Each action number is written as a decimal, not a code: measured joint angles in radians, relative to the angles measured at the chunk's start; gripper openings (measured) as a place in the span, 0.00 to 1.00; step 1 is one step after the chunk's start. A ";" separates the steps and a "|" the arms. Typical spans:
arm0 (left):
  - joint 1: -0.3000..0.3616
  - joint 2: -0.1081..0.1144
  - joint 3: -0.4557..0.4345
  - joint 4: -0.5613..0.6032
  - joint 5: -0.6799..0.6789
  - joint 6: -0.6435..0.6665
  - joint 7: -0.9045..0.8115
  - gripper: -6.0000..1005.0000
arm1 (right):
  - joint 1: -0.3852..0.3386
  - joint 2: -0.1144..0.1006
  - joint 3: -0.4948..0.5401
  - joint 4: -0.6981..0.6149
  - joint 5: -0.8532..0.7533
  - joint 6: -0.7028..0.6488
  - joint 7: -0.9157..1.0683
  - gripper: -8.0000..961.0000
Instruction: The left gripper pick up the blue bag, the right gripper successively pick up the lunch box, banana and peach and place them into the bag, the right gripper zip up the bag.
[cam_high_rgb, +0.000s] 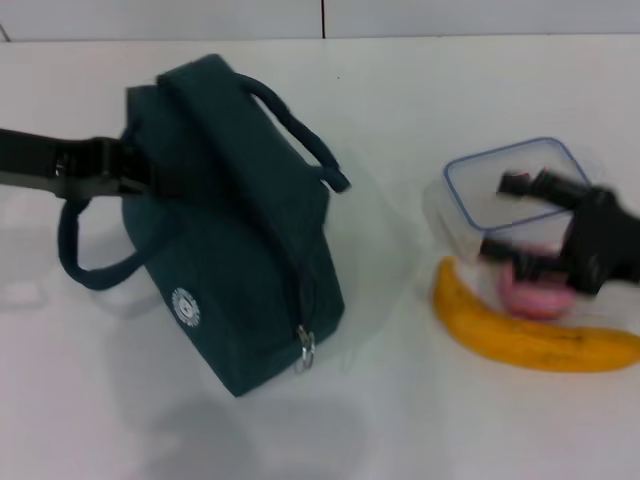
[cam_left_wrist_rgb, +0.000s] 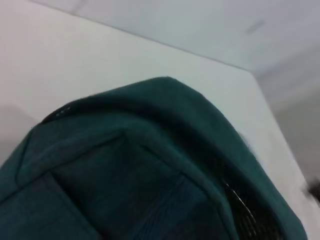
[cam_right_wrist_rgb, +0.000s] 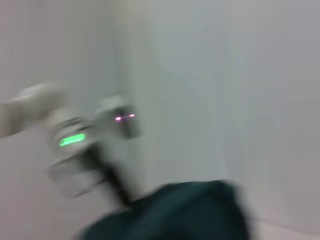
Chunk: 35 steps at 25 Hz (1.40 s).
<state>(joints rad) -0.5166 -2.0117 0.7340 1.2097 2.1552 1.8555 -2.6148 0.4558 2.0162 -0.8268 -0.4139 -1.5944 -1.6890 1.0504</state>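
Observation:
The blue bag (cam_high_rgb: 235, 235) is dark teal, unzipped, and tilted, with its ring zip pull (cam_high_rgb: 305, 352) toward me. My left gripper (cam_high_rgb: 135, 178) grips the bag's far left top edge; the fabric fills the left wrist view (cam_left_wrist_rgb: 150, 170). My right gripper (cam_high_rgb: 505, 217) is open, blurred, and hovers over the lunch box (cam_high_rgb: 500, 175) and the peach (cam_high_rgb: 535, 297). The lunch box is clear with a blue rim. The pink peach is partly hidden by the gripper. The banana (cam_high_rgb: 530, 338) lies in front of the peach. The bag also shows in the right wrist view (cam_right_wrist_rgb: 175, 212).
Everything rests on a white table (cam_high_rgb: 400, 420). One bag handle (cam_high_rgb: 90, 262) hangs to the left and the other (cam_high_rgb: 300, 135) arches on the right. The left arm with a green light (cam_right_wrist_rgb: 72, 140) shows in the right wrist view.

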 joint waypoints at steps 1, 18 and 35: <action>0.000 -0.001 0.005 0.003 -0.004 0.013 0.000 0.05 | 0.000 -0.001 0.028 0.012 0.002 0.022 0.018 0.91; -0.021 -0.004 0.059 0.004 -0.135 0.056 -0.083 0.05 | -0.004 -0.004 0.323 0.145 0.018 0.396 0.348 0.91; -0.054 -0.011 0.090 -0.018 -0.131 0.054 -0.091 0.05 | 0.041 -0.005 0.310 0.250 0.037 0.494 0.455 0.90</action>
<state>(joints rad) -0.5710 -2.0227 0.8240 1.1914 2.0244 1.9098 -2.7054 0.4972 2.0112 -0.5172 -0.1641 -1.5574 -1.1954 1.5053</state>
